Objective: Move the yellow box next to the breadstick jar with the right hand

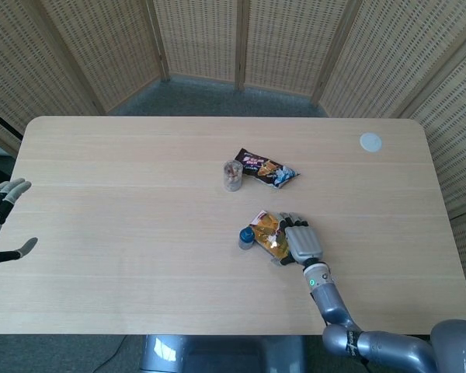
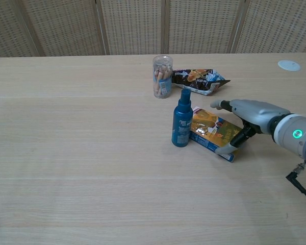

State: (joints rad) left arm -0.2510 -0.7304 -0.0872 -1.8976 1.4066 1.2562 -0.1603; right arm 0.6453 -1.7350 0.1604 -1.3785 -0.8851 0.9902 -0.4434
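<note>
The yellow box point(image 1: 269, 231) point(image 2: 211, 131) lies flat near the middle of the table, just right of a blue bottle. My right hand point(image 1: 301, 242) point(image 2: 250, 115) spans the box's right end: its thumb touches the near corner and its fingers reach out above the top, spread and not closed. The breadstick jar point(image 1: 232, 176) point(image 2: 162, 76) stands upright farther back and to the left. Far off at the table's left edge, my left hand point(image 1: 0, 221) hangs with its fingers spread and nothing in it; only the head view shows it.
The blue spray bottle point(image 1: 246, 237) point(image 2: 182, 119) stands upright against the box's left end. A dark snack bag point(image 1: 268, 169) point(image 2: 199, 79) lies right of the jar. A small white disc point(image 1: 370, 141) point(image 2: 288, 65) sits at the far right.
</note>
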